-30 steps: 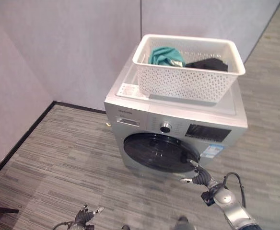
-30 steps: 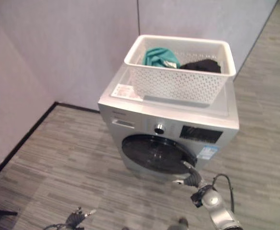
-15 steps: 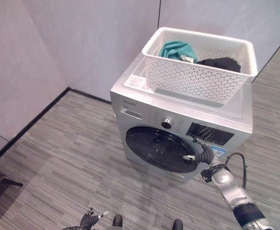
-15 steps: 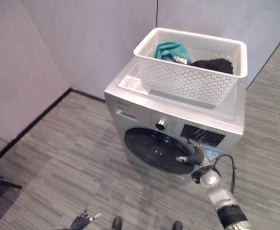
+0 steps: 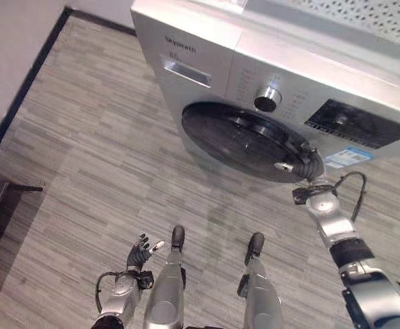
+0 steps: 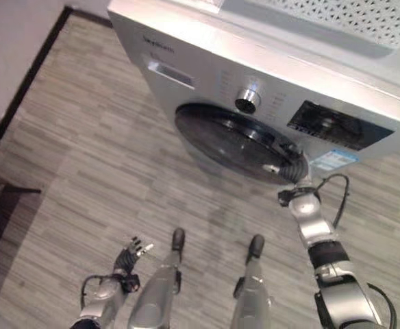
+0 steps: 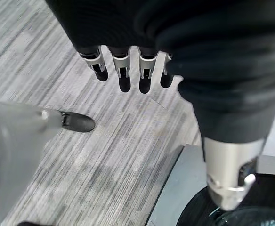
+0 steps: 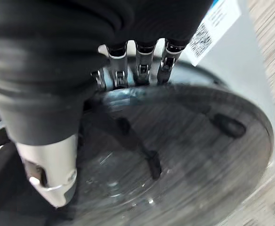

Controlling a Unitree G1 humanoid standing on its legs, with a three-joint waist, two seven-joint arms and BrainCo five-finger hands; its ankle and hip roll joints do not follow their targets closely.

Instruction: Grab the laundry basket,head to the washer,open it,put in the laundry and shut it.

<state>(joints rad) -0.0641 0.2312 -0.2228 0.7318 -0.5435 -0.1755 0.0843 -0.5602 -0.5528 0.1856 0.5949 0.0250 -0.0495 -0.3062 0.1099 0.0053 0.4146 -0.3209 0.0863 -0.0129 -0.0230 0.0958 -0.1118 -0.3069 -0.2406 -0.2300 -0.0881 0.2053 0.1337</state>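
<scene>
The washer (image 5: 255, 75) stands slightly ajar, its dark round door (image 5: 244, 140) facing the robot. The right hand (image 5: 308, 162) is at the door's right rim with fingers hooked over the edge, judging by the right wrist view, probably placed there to pull it open. The laundry basket (image 5: 364, 17) sits on top of the washer, out of the door's swing. The left hand (image 5: 140, 250) hangs low over the floor (image 5: 83, 171), fingers relaxed, holding nothing. Nothing blocks the door.
</scene>
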